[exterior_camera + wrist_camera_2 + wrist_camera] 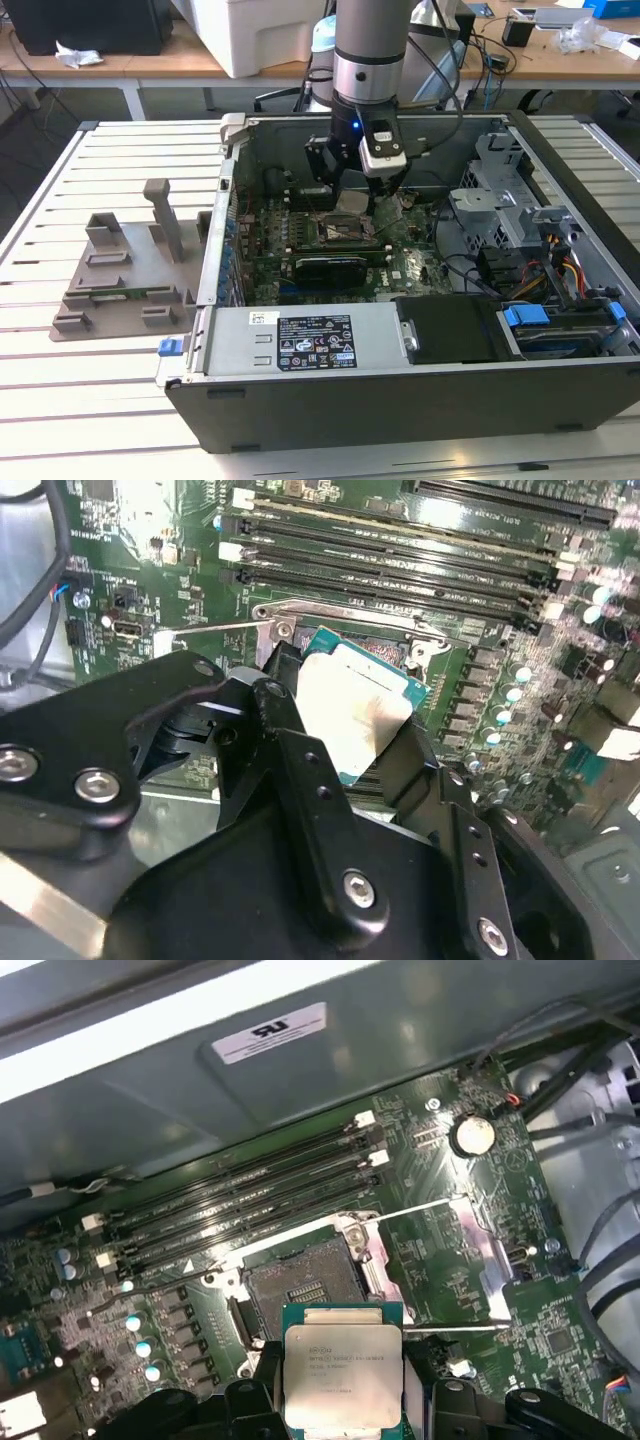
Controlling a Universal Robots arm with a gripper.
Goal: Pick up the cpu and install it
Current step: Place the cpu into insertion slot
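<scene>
The cpu (343, 1375), a flat square chip with a silver top and thin green rim, sits clamped between my black fingers (262, 1392). My gripper (345, 1405) is shut on its two opposite edges. The chip hangs a little above the motherboard, just beside the open cpu socket (300, 1285), whose metal frame and lever are swung up. In the second wrist view the cpu (355, 715) is tilted slightly in the gripper (350, 735), over the socket (350, 630). In the exterior view the gripper (355, 205) is lowered inside the open computer case (400, 400), above the socket (335, 230).
Memory slots (250, 1210) run beside the socket, and a coin battery (472, 1135) lies farther off. A silver box with a white label (310, 340) lines the case's near side. Drive bays and cables (540, 260) fill the exterior view's right. A grey fixture plate (120, 290) lies outside the case.
</scene>
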